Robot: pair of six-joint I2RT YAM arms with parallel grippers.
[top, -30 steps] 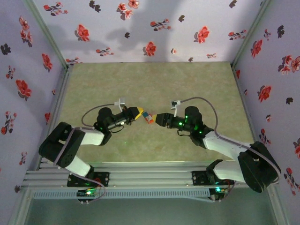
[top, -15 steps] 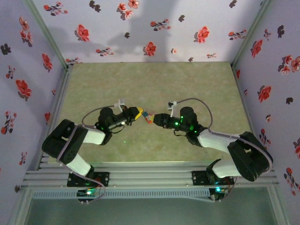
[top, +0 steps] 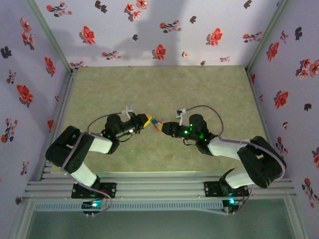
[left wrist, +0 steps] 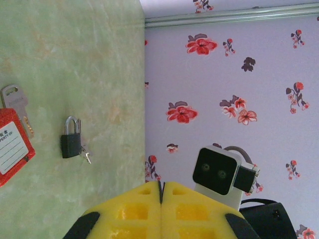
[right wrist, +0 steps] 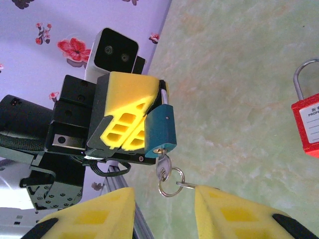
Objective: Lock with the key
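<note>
My left gripper is shut on the shackle of a teal padlock and holds it above the table between the two arms. In the right wrist view its yellow fingers pinch the shackle from the left. A plain silver key sits in the padlock's keyhole, and a ring hangs from it. My right gripper is open just below, one finger on each side of the ring. A second small key on the ring touches its right finger. In the left wrist view the left gripper has its pads pressed together.
A red padlock with a white label lies on the green table, a grey square-headed key beside it. A small black padlock with tiny keys lies nearby. The red padlock lies between the grippers, seen from above. Floral walls enclose the table.
My right gripper has moved left, up to the padlock, and its jaws have narrowed around the key ring. The left gripper has stayed put, still shut on the shackle.
</note>
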